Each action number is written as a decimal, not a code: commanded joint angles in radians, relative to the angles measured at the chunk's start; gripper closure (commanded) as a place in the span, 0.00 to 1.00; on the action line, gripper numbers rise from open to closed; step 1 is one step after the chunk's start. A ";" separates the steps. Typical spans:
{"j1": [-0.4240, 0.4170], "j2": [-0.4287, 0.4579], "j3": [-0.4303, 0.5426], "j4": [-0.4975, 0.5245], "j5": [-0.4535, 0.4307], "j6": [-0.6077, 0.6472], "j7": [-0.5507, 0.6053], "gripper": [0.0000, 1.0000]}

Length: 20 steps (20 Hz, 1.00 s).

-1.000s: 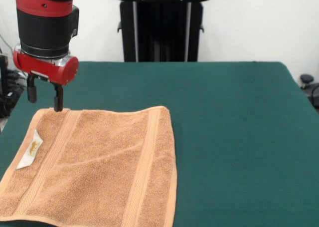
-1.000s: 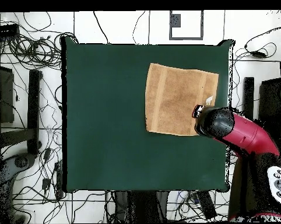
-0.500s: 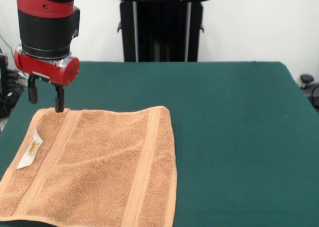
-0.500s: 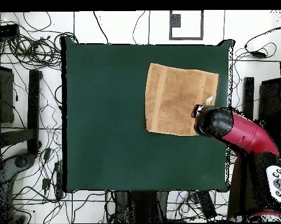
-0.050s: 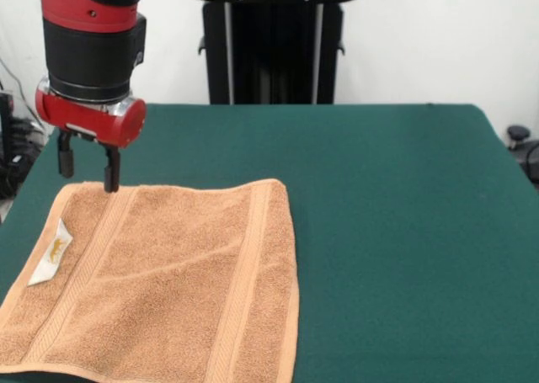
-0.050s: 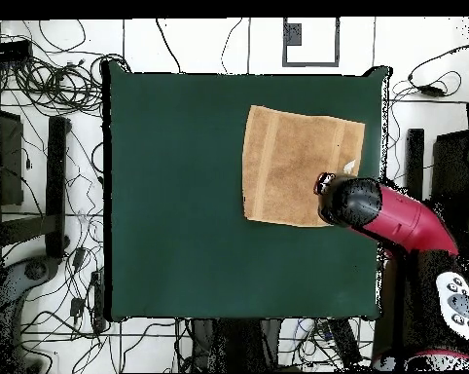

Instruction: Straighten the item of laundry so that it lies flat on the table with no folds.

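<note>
Front view shows the towel (image 5: pixel 160 278) spread flat on the green table (image 5: pixel 396 231), with only faint creases across its middle. Its white tag (image 5: pixel 52 251) lies on the surface near one side edge, and two woven bands (image 5: pixel 242 273) run across it. The gripper (image 5: pixel 88 168) hangs just above the towel's far edge, beside the corner nearest the tag, its two dark fingers (image 5: pixel 110 169) parted with nothing between them. From overhead, the red arm (image 6: pixel 399 216) covers that same corner of the towel (image 6: pixel 292 161).
</note>
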 commanded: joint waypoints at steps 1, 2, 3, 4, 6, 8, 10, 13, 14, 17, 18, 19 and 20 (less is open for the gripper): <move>0.042 0.077 0.100 0.004 0.029 -0.044 0.149 0.00; 0.048 0.077 0.096 0.002 0.034 -0.040 0.157 0.00; 0.054 0.077 0.093 -0.001 0.039 -0.035 0.165 0.00; 0.061 0.079 0.087 -0.004 0.043 -0.033 0.176 0.00; 0.074 0.083 0.080 -0.009 0.051 -0.031 0.194 0.00; 0.080 0.083 0.080 -0.006 0.056 -0.035 0.201 0.00; 0.089 0.082 0.078 -0.003 0.061 -0.037 0.208 0.00; 0.114 0.081 0.066 0.001 0.076 -0.039 0.234 0.00; 0.124 0.083 0.059 0.000 0.081 -0.038 0.245 0.00; 0.158 0.094 0.034 -0.009 0.106 -0.040 0.286 0.00; 0.167 0.099 0.026 -0.013 0.117 -0.038 0.297 0.00; 0.178 0.101 0.018 -0.015 0.130 -0.037 0.309 0.00; 0.188 0.104 0.010 -0.016 0.142 -0.037 0.321 0.00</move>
